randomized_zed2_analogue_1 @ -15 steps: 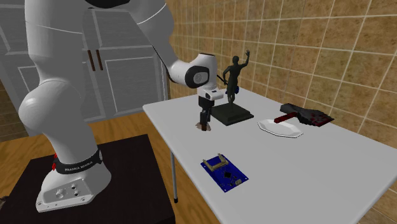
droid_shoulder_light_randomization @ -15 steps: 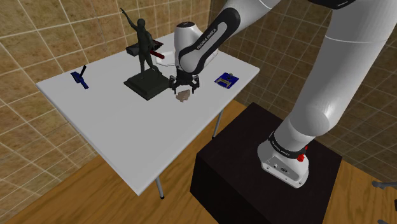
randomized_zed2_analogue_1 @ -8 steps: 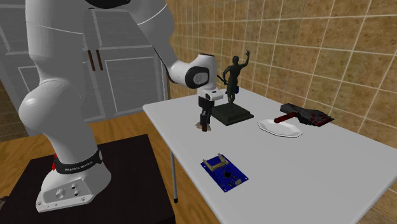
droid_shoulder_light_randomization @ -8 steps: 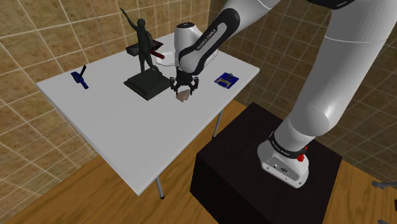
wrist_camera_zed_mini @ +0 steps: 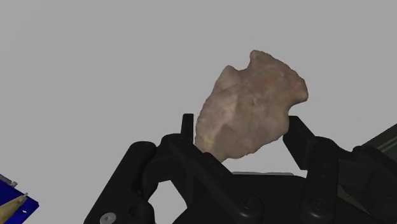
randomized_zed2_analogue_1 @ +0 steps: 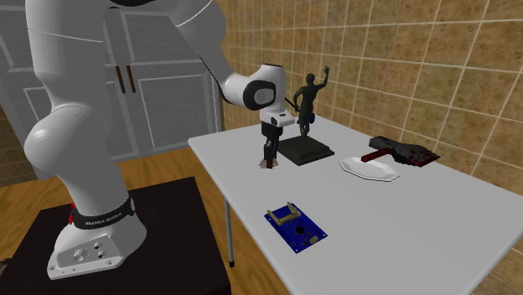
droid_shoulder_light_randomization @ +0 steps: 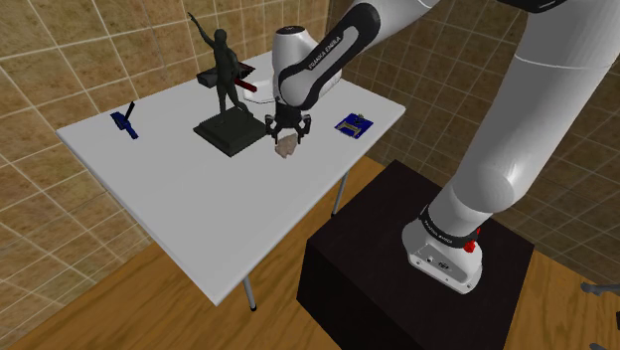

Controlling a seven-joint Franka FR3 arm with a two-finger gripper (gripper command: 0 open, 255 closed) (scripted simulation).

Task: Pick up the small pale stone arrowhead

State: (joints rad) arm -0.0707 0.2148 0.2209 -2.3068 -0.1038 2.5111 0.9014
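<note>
Shoulder view: over the last second the gripper [droid_shoulder_light_randomization: 285,135] has risen a little, and the pale arrowhead [droid_shoulder_light_randomization: 286,148] has come up with it. You may take the grasp as made and the lift as only begun. The arrowhead hangs low over the white table [droid_shoulder_light_randomization: 169,189], just beside the statue's dark base [droid_shoulder_light_randomization: 229,131], on the shoulder view's right. Wrist view: the fingers [wrist_camera_zed_mini: 296,130] are clamped on the arrowhead's two flanks, apart only by its width.
</note>
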